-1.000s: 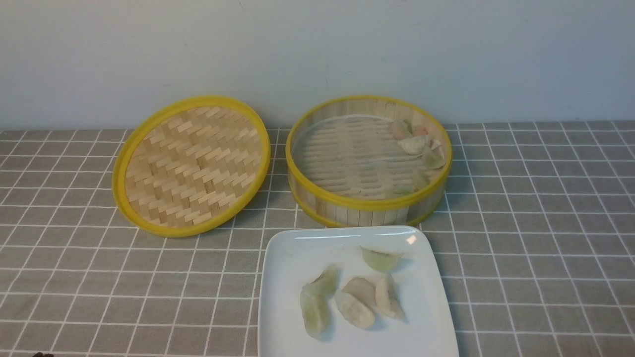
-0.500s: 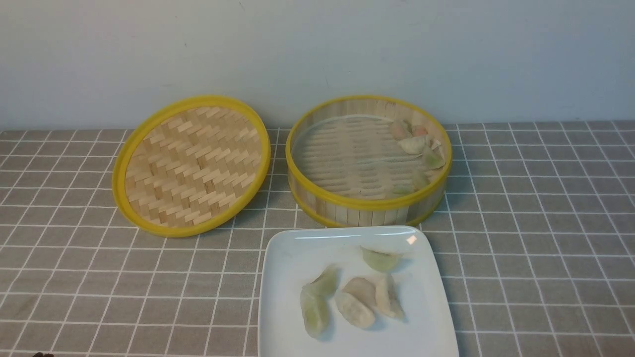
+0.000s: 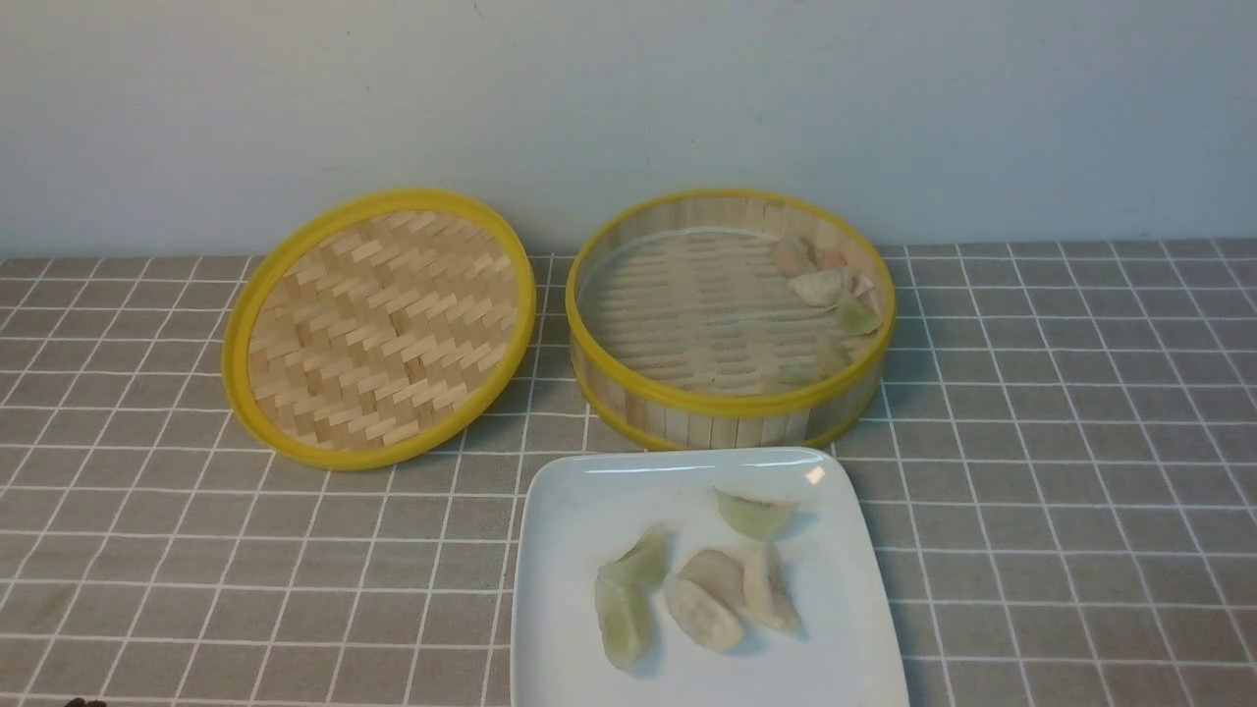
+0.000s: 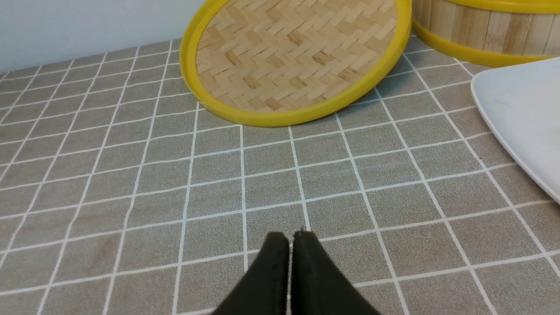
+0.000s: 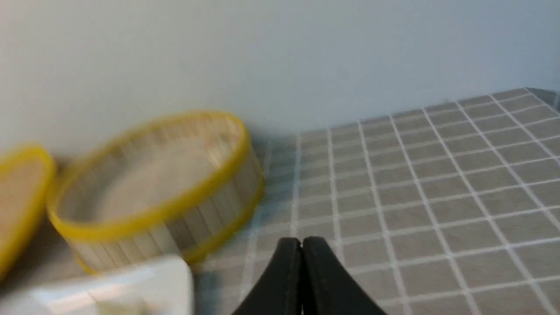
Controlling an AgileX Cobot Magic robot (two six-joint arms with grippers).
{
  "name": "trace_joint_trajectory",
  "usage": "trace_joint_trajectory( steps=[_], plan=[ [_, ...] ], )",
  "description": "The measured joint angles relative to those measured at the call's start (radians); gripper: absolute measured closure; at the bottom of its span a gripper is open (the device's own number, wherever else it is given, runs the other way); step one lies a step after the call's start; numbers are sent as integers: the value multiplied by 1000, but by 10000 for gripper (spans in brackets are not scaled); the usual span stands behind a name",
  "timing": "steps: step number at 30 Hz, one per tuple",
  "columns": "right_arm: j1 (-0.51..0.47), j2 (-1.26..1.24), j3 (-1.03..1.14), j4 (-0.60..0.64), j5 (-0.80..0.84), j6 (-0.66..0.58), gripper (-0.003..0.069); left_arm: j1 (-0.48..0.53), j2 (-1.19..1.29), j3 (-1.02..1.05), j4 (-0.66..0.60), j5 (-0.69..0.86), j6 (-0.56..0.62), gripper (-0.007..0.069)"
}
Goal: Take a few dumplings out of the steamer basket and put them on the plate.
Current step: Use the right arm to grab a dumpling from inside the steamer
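**Both grippers empty, six dumplings on the plate**

My left gripper [image 4: 291,238] has its jaws pressed together on nothing, low over the checked cloth [image 4: 131,183]. My right gripper [image 5: 301,243] is likewise closed and empty. Both sit well back from the dishes, which I judge fits a transfer that is finished or paused.

The plate [image 3: 555,550] lies ahead of my left gripper and toward my right, and it carries six dumplings [image 3: 702,609]. The pale green one [image 3: 622,619] and the whitish one [image 3: 769,587] have their long axes running roughly away from me. The far green one [image 3: 751,513] lies crosswise.

Beyond the plate stands the steamer basket [image 3: 727,403]. Its remaining dumplings [image 3: 820,287] crowd the wall on my right gripper's side, probably because that arm picks from there. My right wrist view is smeared, so I cannot make them out in it.

The lid [image 3: 378,329] sits tilted ahead of my left gripper, beside the basket.
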Motion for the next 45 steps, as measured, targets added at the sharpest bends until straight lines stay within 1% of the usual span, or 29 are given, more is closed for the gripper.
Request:
trace_joint_trajectory(
  steps=[3, 6, 11, 12, 14, 16, 18, 20, 23, 26, 27, 29, 30, 32, 33, 35, 36, 38, 41, 42, 43, 44, 45],
  plan=[
    [0, 0, 0, 185, -105, 70, 673, 0, 0, 0, 0, 0, 0, 629],
    [0, 0, 0, 274, -138, 92, 673, 0, 0, 0, 0, 0, 0, 629],
    [0, 0, 0, 300, -175, 90, 673, 0, 0, 0, 0, 0, 0, 629],
    [0, 0, 0, 313, -235, 90, 673, 0, 0, 0, 0, 0, 0, 629],
    [0, 0, -11, 319, -282, 82, 673, 0, 0, 0, 0, 0, 0, 629],
    [0, 12, -67, 284, -272, 40, 673, 0, 0, 0, 0, 0, 0, 629],
    [0, 70, -157, 227, -208, -12, 673, 0, 0, 0, 0, 0, 0, 629],
    [0, 166, -274, 175, -110, -44, 673, 0, 0, 0, 0, 0, 0, 629],
    [0, 379, -448, 118, 78, -72, 673, 0, 0, 0, 0, 0, 0, 629],
    [0, 628, -625, 99, 268, -121, 673, 0, 0, 0, 0, 0, 0, 629],
    [0, 737, -686, 98, 327, -146, 673, 0, 0, 0, 0, 0, 0, 629],
    [0, 861, -784, 100, 414, -188, 673, 0, 0, 0, 0, 0, -1, 629],
    [0, 982, -857, 107, 483, -242, 673, 0, 0, 0, 0, 0, -1, 629],
    [0, 1133, -979, 135, 566, -313, 673, 0, 0, 0, 0, 0, -2, 629],
    [0, 1164, -991, 139, 576, -328, 673, 0, 0, 0, 0, 0, -2, 629],
    [1, 1331, -1132, 193, 683, -402, 673, 0, 0, 0, 0, 0, -2, 629],
    [4, 1360, -1155, 207, 700, -413, 673, 0, 0, 0, 0, 0, -2, 629],
    [33, 1522, -1293, 237, 792, -461, 673, 0, 0, 0, 0, 0, -3, 629],
    [105, 1706, -1472, 225, 884, -460, 672, 0, 0, 0, 0, 0, -3, 629],
    [111, 1717, -1484, 218, 890, -456, 672, 0, 0, 0, 0, 0, -3, 629],
    [157, 1807, -1585, 176, 943, -426, 671, 0, 0, 0, 0, 0, -3, 629],
    [183, 1854, -1642, 142, 978, -402, 670, 0, 0, 0, 0, 0, -3, 629],
    [188, 1863, -1642, 135, 983, -398, 670, 0, 0, 0, 0, 0, -3, 629]
  ],
)
